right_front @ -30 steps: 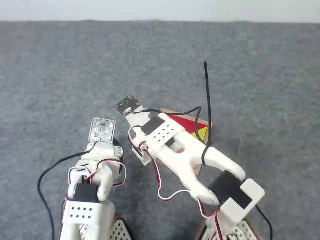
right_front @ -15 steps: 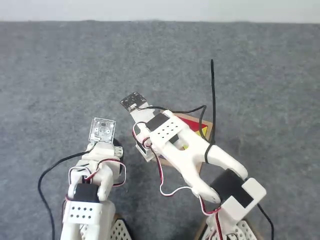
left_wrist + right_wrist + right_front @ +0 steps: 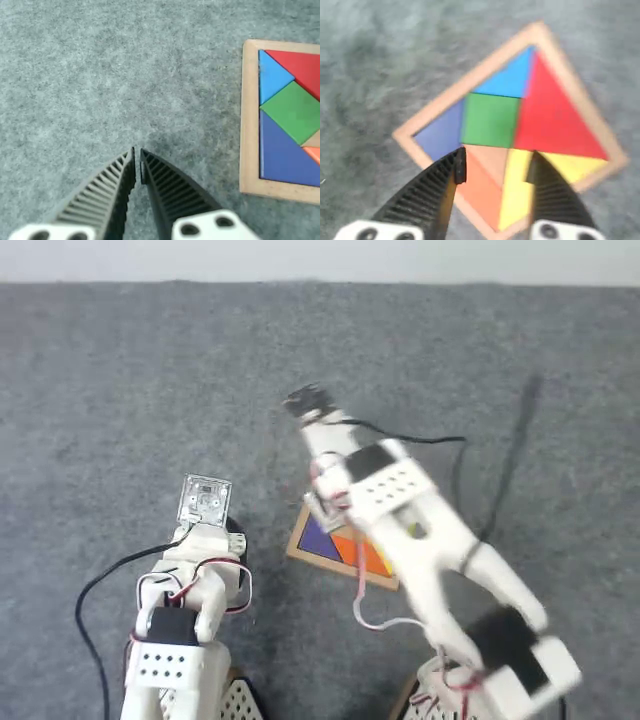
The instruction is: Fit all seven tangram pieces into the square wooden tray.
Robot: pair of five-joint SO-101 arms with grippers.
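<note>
While the left arm (image 3: 185,620) sits folded close to its base at about 7 o'clock of the high view, its jaws hang over bare grey tabletop (image 3: 100,75). They are narrowed until the toothed tips almost meet, and they hold nothing. The square wooden tray (image 3: 298,546) lies flat toward 3 o'clock from that wrist, near it but apart.

Being square, the tray has no long axis; it sits turned a little, one corner pointing to 8 o'clock. The right arm (image 3: 440,550) is plainly the nearer one. It stretches from 5 o'clock toward 11 o'clock straight across the tray and covers much of it, with its wrist out past the far side. Its jaws stand wide and empty above the orange piece (image 3: 480,195) and the yellow piece (image 3: 519,192); whether they touch I cannot tell.

Beyond these, the peach triangle (image 3: 490,157), violet-blue piece (image 3: 442,130), green square (image 3: 490,120), red triangle (image 3: 550,117) and light blue triangle (image 3: 507,80) fill the frame with no gap showing. That makes seven seated, so I judge the puzzle complete. The coming move needs only a clean lift, minding the rim.
</note>
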